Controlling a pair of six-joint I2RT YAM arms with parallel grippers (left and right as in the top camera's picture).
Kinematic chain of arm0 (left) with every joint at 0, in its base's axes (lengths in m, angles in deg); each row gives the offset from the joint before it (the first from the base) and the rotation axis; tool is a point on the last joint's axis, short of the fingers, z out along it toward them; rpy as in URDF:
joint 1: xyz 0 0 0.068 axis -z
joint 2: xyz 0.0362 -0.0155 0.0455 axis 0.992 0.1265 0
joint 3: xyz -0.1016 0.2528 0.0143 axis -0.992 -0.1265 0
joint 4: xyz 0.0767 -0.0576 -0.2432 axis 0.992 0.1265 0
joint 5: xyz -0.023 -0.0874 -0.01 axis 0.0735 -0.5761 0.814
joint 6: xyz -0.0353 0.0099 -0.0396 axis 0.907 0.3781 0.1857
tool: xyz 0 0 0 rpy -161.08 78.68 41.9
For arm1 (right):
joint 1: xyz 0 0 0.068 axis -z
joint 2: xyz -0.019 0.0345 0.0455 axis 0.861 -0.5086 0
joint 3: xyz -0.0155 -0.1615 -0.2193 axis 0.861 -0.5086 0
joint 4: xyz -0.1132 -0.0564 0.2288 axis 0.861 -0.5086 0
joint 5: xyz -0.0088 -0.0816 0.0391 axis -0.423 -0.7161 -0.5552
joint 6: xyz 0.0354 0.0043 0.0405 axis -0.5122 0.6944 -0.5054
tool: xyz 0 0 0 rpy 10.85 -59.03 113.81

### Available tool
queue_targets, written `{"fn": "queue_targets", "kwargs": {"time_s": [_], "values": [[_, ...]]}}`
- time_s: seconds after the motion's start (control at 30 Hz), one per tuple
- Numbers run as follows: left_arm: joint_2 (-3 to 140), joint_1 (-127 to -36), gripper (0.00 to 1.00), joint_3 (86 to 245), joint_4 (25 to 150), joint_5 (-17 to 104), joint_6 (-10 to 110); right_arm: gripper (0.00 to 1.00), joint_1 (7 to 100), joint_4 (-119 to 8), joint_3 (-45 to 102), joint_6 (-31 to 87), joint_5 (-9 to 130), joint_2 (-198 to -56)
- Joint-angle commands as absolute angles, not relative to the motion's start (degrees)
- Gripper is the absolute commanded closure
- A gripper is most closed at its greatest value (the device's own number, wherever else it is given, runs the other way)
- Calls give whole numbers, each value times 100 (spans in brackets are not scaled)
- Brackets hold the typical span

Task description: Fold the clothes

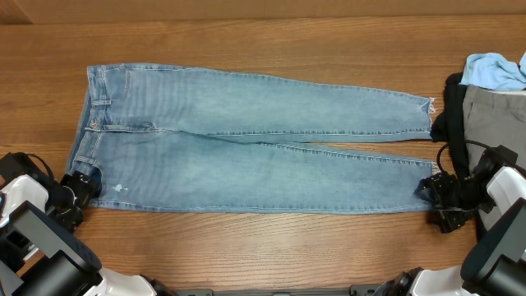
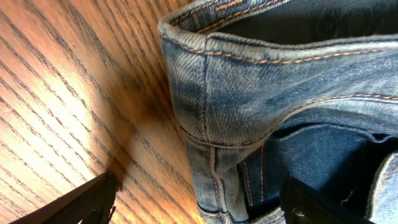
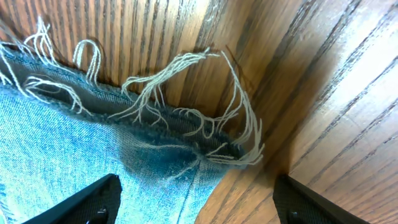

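The jeans [image 1: 246,164] lie flat across the middle of the surface [image 1: 263,41], with the waistband toward 9 o'clock and both leg ends toward 3 o'clock. The near leg runs along the 6 o'clock side.

The left hand [image 1: 82,187] sits at about 8 o'clock over the near waistband corner, and the right hand [image 1: 429,191] at about 4 o'clock over the near leg's end. Both stand apart and neither is clamped on the cloth.

Denim like this should be fairly heavy and limp, yet thick at the seams. It will likely drag on the wood rather than slide, and sag between two holds. The doubled waistband and the hem look like the firmest places to pinch.

The overhead view alone shows the whole layout and the pile of other garments [image 1: 493,90] at 2 o'clock. The left wrist view shows the stitched waistband corner [image 2: 205,93] between the fingers [image 2: 81,202]. The right wrist view shows the frayed hem [image 3: 186,118], with loose threads that would give a poor grip
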State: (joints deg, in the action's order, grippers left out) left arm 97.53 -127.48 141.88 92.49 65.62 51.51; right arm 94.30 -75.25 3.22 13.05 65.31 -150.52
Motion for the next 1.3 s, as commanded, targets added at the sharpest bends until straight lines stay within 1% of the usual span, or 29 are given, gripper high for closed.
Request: {"fn": "queue_targets", "kwargs": {"time_s": [0.0, 0.23, 0.33, 0.4, 0.67, 0.73, 0.87, 0.97, 1.07, 1.1, 1.17, 1.23, 1.27], "values": [[9891, -12777, 11, 14135, 9247, 6684, 5269, 18, 9421, -7344, 158, 1320, 6518, -15164], [9891, -12777, 8, 14135, 9306, 6691, 5265, 18, 9421, -7335, 158, 1325, 6239, -15164], [9891, -12777, 6, 14135, 9378, 6688, 5235, 13, 9421, -7320, 158, 1323, 5994, -15164], [9889, -12777, 5, 14135, 9472, 6686, 5197, 13, 9421, -7289, 158, 1320, 5880, -15164], [9889, -12777, 3, 14135, 9809, 6682, 4813, 13, 9421, -6977, 158, 1194, 6236, -15164], [9889, -12777, 2, 14135, 9861, 6680, 4813, 13, 9421, -6979, 156, 1194, 6254, -15164], [9889, -12777, 2, 14135, 9870, 6684, 4808, 18, 9421, -6961, 150, 1194, 6359, -15164], [9889, -12777, 2, 14135, 9833, 6686, 4780, 18, 9421, -6900, 147, 1196, 6658, -15164], [9889, -12777, 2, 14137, 9822, 6686, 4743, 20, 9421, -6815, 147, 1196, 6680, -15164], [9889, -12777, 2, 14137, 9822, 6686, 4743, 22, 9419, -6804, 147, 1196, 6680, -15164], [9889, -12777, 2, 14137, 9809, 6686, 4710, 32, 9421, -6806, 147, 1196, 6658, -15164], [9889, -12777, 2, 14137, 9807, 6686, 4706, 49, 9419, -6828, 141, 1196, 6536, -15164], [9889, -12777, 2, 14137, 9807, 6686, 4706, 54, 9421, -6850, 130, 1196, 6422, -15164]]}}
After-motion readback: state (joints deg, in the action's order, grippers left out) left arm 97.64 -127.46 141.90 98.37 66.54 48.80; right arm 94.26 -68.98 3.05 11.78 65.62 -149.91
